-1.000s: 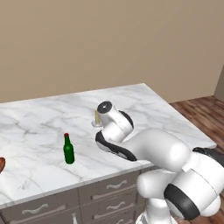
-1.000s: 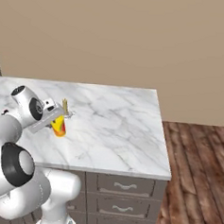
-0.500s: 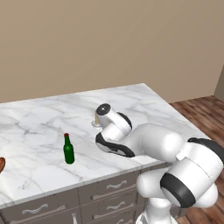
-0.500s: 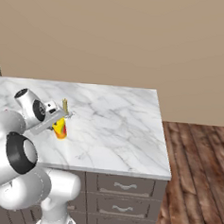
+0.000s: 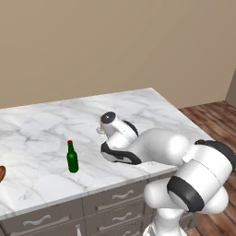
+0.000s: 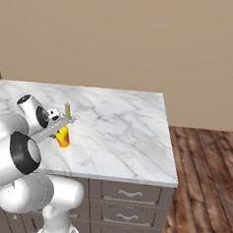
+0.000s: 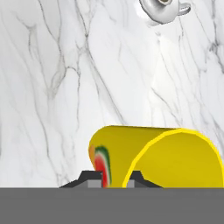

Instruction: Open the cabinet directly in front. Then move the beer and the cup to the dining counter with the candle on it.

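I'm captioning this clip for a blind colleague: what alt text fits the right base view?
The white arm's gripper is shut on a yellow cup just above the white marble dining counter, beside a small pale candle. Drawers with silver handles sit below the counter; wood floor lies to the right.

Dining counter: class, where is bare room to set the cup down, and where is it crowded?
Bare marble lies between the candle and the dining counter's right edge. It is crowded by the candle, where the pincer holds the cup.

surface: dining counter [image 6: 122, 133] | on it: beer [image 5: 72, 157], candle [image 6: 67, 110]
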You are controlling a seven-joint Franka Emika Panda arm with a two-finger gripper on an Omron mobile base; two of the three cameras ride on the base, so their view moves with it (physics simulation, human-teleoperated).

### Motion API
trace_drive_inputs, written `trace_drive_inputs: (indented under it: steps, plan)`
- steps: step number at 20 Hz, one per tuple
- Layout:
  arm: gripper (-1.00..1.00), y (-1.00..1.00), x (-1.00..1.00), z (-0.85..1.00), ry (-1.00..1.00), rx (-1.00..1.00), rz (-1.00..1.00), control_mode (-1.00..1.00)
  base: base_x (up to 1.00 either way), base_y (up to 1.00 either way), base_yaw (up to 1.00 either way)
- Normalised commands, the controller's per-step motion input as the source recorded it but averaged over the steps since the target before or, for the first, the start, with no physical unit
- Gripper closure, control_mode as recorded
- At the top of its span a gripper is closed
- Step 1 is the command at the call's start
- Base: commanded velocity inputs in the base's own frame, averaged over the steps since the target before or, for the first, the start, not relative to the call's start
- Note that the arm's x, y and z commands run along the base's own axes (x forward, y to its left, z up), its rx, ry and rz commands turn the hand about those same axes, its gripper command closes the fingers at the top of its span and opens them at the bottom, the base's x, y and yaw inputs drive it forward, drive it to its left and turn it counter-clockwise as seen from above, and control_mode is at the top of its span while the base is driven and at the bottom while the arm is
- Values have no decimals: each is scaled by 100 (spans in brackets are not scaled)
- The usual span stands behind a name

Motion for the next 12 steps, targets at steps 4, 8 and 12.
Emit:
trace_drive_inputs:
  steps: [4,8,12]
  plan:
    - [100,0,6,-24,0,0,0,-100,0,0,0]
    - [100,0,7,-23,0,0,0,-100,0,0,0]
    - [100,0,9,-25,3,0,0,-100,0,0,0]
